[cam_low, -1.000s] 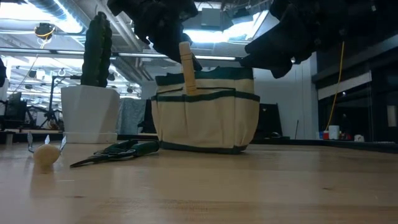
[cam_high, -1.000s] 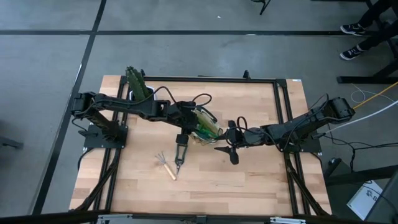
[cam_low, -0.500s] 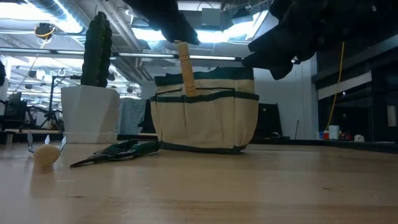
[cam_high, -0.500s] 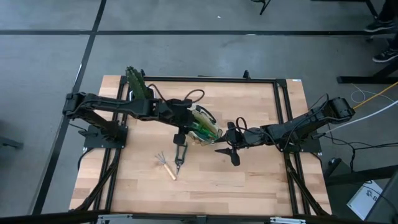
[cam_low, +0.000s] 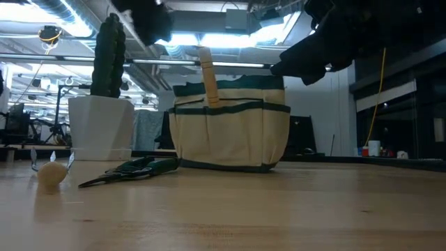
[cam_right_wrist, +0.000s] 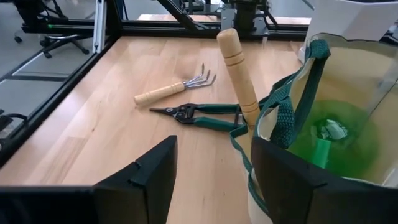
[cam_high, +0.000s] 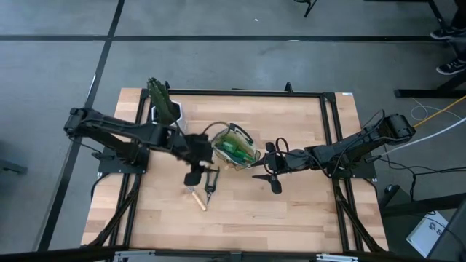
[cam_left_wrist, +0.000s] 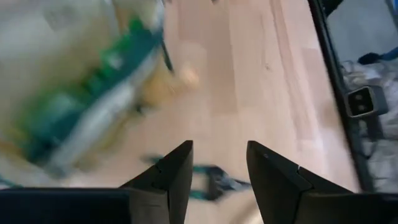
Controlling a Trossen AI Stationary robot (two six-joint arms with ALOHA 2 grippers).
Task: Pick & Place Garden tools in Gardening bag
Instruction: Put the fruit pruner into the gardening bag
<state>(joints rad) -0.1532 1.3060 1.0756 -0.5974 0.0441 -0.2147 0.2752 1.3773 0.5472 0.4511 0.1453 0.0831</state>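
Observation:
The tan gardening bag (cam_high: 234, 149) (cam_low: 230, 132) stands mid-table with a green spray bottle (cam_right_wrist: 329, 137) inside. A trowel's wooden handle (cam_low: 207, 77) (cam_right_wrist: 238, 71) sticks up from the bag's outer pocket. The pruning shears (cam_high: 210, 183) (cam_right_wrist: 199, 115) and the claw rake (cam_high: 196, 199) (cam_right_wrist: 171, 90) lie flat on the table, left of and nearer than the bag. My left gripper (cam_high: 194, 177) (cam_left_wrist: 217, 180) hovers open above them, holding nothing. My right gripper (cam_high: 265, 173) (cam_right_wrist: 211, 186) stands open at the bag's right rim, one finger outside it and one over its mouth. My right gripper stands astride the bag's rim (cam_right_wrist: 273, 124) from the table's right, roughly level. I cannot tell whether either finger touches the cloth.
A white pot with a green cactus-like plant (cam_high: 164, 105) (cam_low: 104, 104) stands at the far left of the table. A black frame (cam_high: 331, 145) runs around the tabletop. Bare wood lies along the near edge (cam_high: 240, 225).
My left gripper has drawn away from the trowel's handle at the bag, going up and toward the table's left and near edges and rolling as it went. The trowel stays upright in the bag's pocket. The bag has not shifted.

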